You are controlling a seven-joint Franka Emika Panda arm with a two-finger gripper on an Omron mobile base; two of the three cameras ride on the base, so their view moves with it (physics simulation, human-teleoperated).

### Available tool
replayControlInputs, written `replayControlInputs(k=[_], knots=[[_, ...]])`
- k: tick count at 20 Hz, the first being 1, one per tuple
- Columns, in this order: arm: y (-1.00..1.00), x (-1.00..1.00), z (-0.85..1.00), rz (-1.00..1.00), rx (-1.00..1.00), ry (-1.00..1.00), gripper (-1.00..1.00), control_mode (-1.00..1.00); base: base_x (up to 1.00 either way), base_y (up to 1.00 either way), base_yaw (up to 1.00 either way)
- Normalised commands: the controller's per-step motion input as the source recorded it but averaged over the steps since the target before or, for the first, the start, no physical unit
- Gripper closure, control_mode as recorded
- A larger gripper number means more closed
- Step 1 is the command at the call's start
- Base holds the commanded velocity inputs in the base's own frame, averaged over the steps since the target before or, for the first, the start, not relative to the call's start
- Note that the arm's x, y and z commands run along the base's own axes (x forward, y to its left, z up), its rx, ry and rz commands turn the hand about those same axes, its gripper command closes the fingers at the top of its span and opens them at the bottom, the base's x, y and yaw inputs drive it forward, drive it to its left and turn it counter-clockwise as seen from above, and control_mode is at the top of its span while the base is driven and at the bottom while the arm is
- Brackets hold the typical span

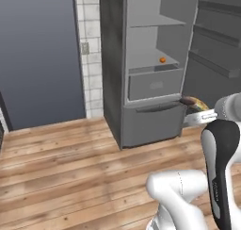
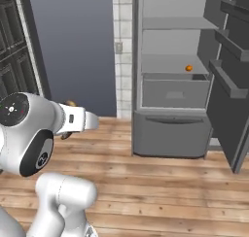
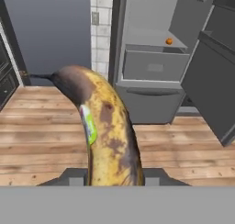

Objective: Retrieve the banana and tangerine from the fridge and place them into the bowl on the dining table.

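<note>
Yellow-brown banana (image 3: 108, 136) is clamped in my gripper (image 3: 112, 175), long axis running up-frame from the fingers, while the tangerine (image 3: 169, 41) sits upper right on the open fridge (image 3: 151, 103) shelf, well apart.

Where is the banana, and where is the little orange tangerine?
banana (image 3: 108, 131), hand view, middle of its spotted peel.
tangerine (image 1: 162, 60), left base view, centre of the fruit on the fridge shelf.

Light was even and flat w/ soft, faint shadows, no glare. My views looked low-res, slightly soft (rendered), esp. the fridge (image 1: 150, 73) interior edges.
</note>
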Motion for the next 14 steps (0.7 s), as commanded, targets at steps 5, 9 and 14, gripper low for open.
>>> replayControlInputs(k=[5, 9, 14], knots=[[0.0, 0.0, 0.0, 0.0, 0.0, 0.0, 1.0, 1.0, -0.62, -0.01, -0.15], [0.0, 0.0, 0.0, 0.0, 0.0, 0.0, 1.0, 1.0, -0.62, -0.02, -0.18], [0.0, 0.0, 0.0, 0.0, 0.0, 0.0, 1.0, 1.0, -0.63, -0.08, -0.21]])
